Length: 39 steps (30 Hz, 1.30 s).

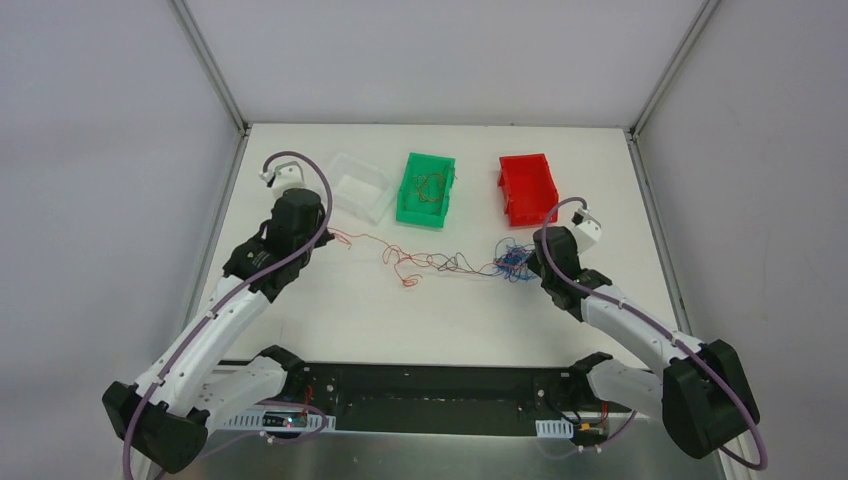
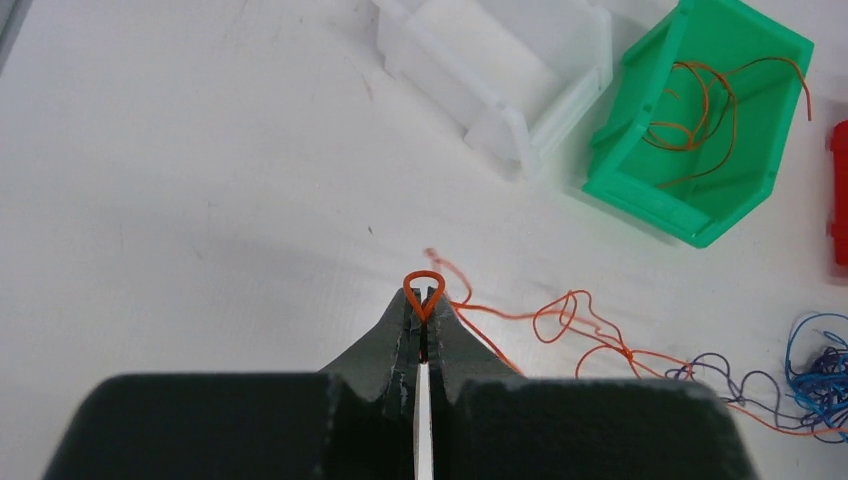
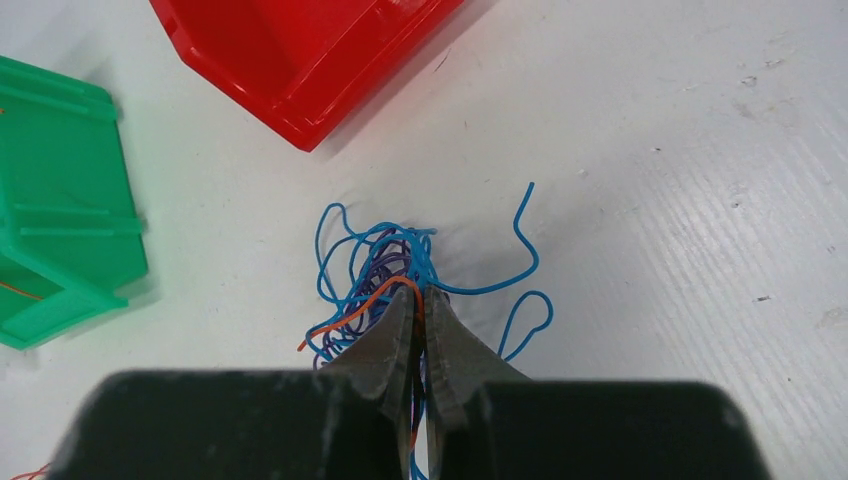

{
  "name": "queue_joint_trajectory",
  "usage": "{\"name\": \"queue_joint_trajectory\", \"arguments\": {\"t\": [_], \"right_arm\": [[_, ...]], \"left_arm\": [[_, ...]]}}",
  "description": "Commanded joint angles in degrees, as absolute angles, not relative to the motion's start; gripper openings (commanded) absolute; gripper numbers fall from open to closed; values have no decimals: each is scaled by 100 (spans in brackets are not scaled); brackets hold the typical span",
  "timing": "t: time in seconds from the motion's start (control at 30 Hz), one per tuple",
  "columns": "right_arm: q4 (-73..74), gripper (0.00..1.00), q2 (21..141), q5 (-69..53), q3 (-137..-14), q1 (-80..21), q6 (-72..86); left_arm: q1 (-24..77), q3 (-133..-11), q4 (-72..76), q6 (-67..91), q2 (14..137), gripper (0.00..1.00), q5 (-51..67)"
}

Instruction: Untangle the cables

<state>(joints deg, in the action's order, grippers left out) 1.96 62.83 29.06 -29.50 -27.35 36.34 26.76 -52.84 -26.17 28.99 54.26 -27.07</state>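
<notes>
The cables (image 1: 440, 262) lie on the white surface (image 1: 330, 310), strung in a loose line from one claw to the other, in front of a clear tray (image 1: 358, 185), a green bin (image 1: 425, 218) and a red bin (image 3: 300, 60). The left claw (image 2: 423, 300) is pinched shut on the orange-red end, a small teardrop loop of it poking out past the fingertips. The right claw (image 3: 420, 300) is closed on the dense knot at the other end, with an orange-red strand arching over its tip. The left arm reaches forward and inward, wrist bent down just beside the clear tray; the right arm reaches forward with its wrist near the red bin, its claw pointing in toward the knot. The wires are hair-thin: curly orange-red loops to the left, dark purple squiggles in the middle, and a scribbly blue bunch at the right. A coiled orange-red wire (image 2: 690, 140) lies inside the green bin.
</notes>
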Motion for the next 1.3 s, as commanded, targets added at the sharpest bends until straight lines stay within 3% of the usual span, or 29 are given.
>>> {"name": "queue_joint_trajectory", "arguments": {"t": [0.0,0.37,0.43,0.47,0.5,0.6,0.9,1.13,1.27], "right_arm": [[26,0,6107,3263,-2902,-2710,3733],[-270,0,5805,3002,-2926,-2722,3082],[-576,16,5748,2478,-2887,-2809,2660],[-670,36,5741,2443,-2883,-3016,2480],[-714,47,5744,2562,-2902,-3200,2348],[-774,60,5825,2790,-3037,-3640,1957],[-2015,68,6056,402,-2879,-4057,1152],[-2234,68,6948,-426,-3445,-4790,406],[-1944,68,7594,-307,-4030,-5075,177]], "left_arm": [[2632,-5726,-3519,2924,5238,0,-2543],[2617,-5970,-3991,2912,4789,0,-3209],[2619,-5953,-3926,2905,4802,0,-2852],[2619,-5952,-3860,2857,4845,0,-2592],[2619,-5957,-3801,2750,4886,0,-2317],[2619,-6044,-3753,2631,4987,0,-1868],[2619,-6205,-3755,2161,4811,0,-1668],[2619,-6249,-3753,1866,4840,0,-1385],[2619,-6287,-3753,1767,4773,0,-1367]]}}
